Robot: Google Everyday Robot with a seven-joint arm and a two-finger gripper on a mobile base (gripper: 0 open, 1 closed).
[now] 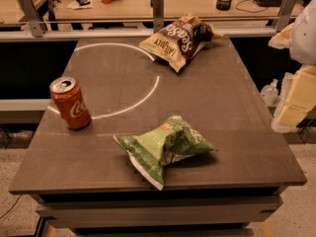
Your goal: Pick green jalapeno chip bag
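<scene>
The green jalapeno chip bag (pixel 164 146) lies crumpled on the grey table (pixel 212 102), near the front edge, a little right of centre. It is light green with white print and a small orange patch on top. My gripper (pixel 294 98) shows as cream and white parts at the right edge of the camera view, beyond the table's right side and well apart from the bag. It holds nothing that I can see.
A red soda can (pixel 70 103) stands upright at the table's left. A cream-and-brown chip bag (pixel 179 39) lies at the back centre. A white arc is marked on the tabletop. A railing and desks stand behind; a small bottle (pixel 269 91) sits off to the right.
</scene>
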